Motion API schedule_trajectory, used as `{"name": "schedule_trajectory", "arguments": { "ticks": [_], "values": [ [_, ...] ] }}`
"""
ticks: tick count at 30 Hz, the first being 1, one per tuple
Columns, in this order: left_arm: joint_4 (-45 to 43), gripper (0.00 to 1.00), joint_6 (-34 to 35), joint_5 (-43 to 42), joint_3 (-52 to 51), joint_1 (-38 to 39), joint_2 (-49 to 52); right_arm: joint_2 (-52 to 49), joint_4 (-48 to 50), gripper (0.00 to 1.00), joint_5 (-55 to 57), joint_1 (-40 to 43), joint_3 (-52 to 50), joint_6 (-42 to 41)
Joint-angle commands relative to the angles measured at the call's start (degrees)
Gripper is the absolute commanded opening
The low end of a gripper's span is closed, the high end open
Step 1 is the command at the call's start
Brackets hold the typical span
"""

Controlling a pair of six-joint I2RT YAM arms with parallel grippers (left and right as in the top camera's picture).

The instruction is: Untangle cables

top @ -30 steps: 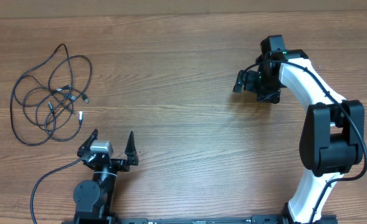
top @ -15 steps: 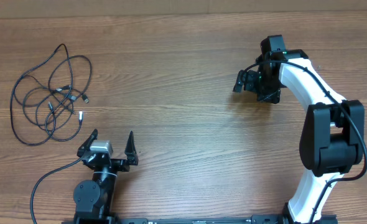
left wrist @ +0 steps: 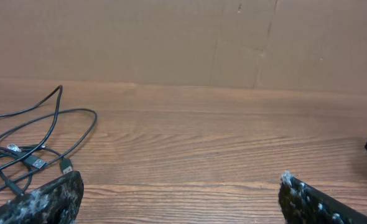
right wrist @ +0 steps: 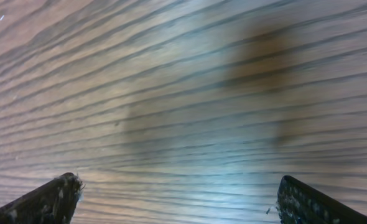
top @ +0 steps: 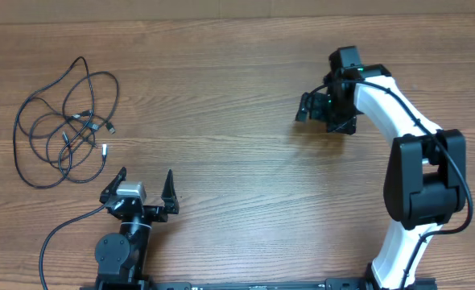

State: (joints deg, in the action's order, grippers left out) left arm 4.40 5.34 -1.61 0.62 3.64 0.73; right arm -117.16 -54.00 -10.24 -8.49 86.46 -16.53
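Cables [top: 64, 121]: thin black cords lie in a loose tangle of overlapping loops on the far-left part of your wooden table [top: 237, 185], seen from overhead. Small silver-tipped plugs sit near the middle of the tangle. Nothing touches the cords.

Your left gripper [top: 146, 174] sits toward the front edge, nearer you than the tangle & a bit to its right, apart from it. Its two fingers stand spread wide w/ nothing between them. In the left wrist view the cables [left wrist: 34, 146] show at the left side, beyond the left gripper [left wrist: 182, 180], whose gap frames bare wood only. A plain brown wall [left wrist: 171, 43] closes the back.

Your right gripper [top: 306, 109] is over the right half of the table, toward the far side, well apart from the cables & pointing almost straight down. In the right wrist view the right gripper [right wrist: 178, 183] has its fingers at the bottom corners, wide apart, w/ only blurred wood grain & a soft shadow between them. It holds nothing. You can't tell whether its tips touch the wood.
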Motion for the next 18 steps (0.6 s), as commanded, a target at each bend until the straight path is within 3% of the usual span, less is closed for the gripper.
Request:
{"name": "schedule_trajectory", "arguments": {
  "ticks": [1,18],
  "values": [
    [0.0,1.0,-1.6,0.6,-0.3,-0.3,-0.4,3.4,0.2,1.0,-0.1,-2.4,-0.3,-0.2],
    [0.0,1.0,-1.6,0.6,-0.3,-0.3,-0.4,18.2,0.2,1.0,-0.1,-22.9,-0.3,-0.2]
  ]
}}
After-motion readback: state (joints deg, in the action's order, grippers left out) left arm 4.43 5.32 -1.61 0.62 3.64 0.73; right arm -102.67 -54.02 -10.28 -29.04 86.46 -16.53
